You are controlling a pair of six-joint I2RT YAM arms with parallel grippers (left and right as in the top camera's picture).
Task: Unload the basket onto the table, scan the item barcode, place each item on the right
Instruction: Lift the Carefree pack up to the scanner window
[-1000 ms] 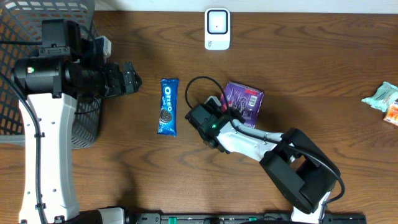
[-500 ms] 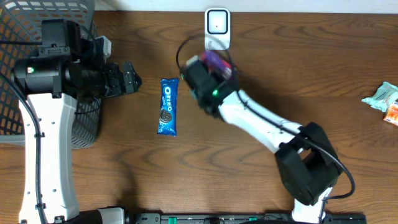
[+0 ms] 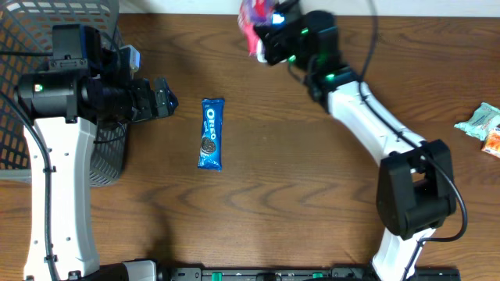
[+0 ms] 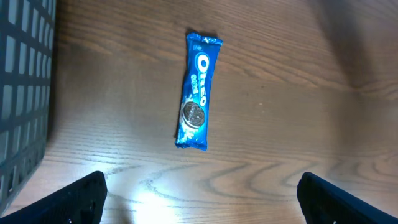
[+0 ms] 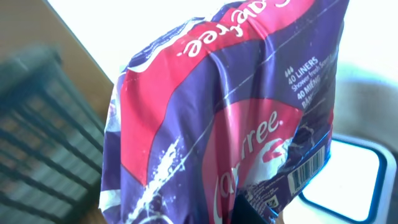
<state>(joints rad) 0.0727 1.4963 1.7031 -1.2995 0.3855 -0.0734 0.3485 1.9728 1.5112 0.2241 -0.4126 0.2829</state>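
Note:
My right gripper [image 3: 271,35] is shut on the item, a purple and red pack of liners [image 3: 253,17], and holds it up at the far middle of the table. The pack fills the right wrist view [image 5: 217,112], with its barcode [image 5: 309,167] at the lower right edge and one dark finger [image 5: 254,210] showing beneath it. The white scanner [image 5: 354,180] lies right behind the pack; in the overhead view only a sliver of the scanner [image 3: 261,53] shows. My left gripper [image 3: 164,97] hangs open over bare wood, left of the pack.
A blue Oreo packet [image 3: 211,134] lies flat between the arms, also ahead of the left fingers [image 4: 81,199]. A dark wire basket [image 3: 23,16] stands at the far left. Small snack packets [image 3: 486,129] sit at the right edge.
The right arm lifted the pack from mid-table and swung it up and back over the scanner, its jaws closing tighter on it. The left arm has not moved.

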